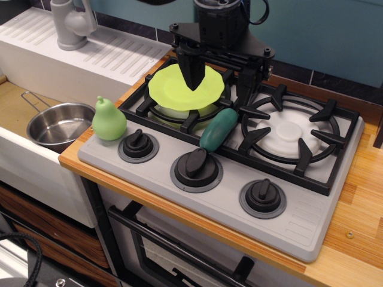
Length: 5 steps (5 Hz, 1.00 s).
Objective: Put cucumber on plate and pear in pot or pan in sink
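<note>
Wooden table (353, 197) carries the stove, where wide, empty black jaws hover over the flat lime plate (185, 88); beside that plate lies the dark teal cucumber (218, 128), needing grasping next.

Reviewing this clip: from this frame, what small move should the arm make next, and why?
Probably shift the gripper toward the near edge of the stove and lower it over the cucumber. The gripper hangs open and empty above the plate, while the cucumber lies on the grate beside the plate, not on it. The pear still stands on the stove corner, outside the pan.
</note>
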Each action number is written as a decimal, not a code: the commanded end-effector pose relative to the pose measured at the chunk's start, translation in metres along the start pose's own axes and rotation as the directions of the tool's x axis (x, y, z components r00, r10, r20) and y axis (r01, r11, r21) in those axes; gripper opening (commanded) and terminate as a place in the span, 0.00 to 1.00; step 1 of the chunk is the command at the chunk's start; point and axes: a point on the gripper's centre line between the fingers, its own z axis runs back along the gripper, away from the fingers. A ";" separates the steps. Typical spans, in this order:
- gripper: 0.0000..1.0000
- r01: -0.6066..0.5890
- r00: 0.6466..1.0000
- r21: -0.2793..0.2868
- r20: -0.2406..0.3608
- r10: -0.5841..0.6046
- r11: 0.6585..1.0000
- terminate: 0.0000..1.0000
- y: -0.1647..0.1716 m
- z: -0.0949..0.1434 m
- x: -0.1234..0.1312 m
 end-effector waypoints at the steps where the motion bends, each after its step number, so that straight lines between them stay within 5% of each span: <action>1: 1.00 0.000 1.000 0.000 0.000 0.000 1.000 0.00 0.000 0.000 0.000; 5: 1.00 0.000 0.996 -0.020 0.088 0.001 1.000 0.00 0.001 -0.041 0.003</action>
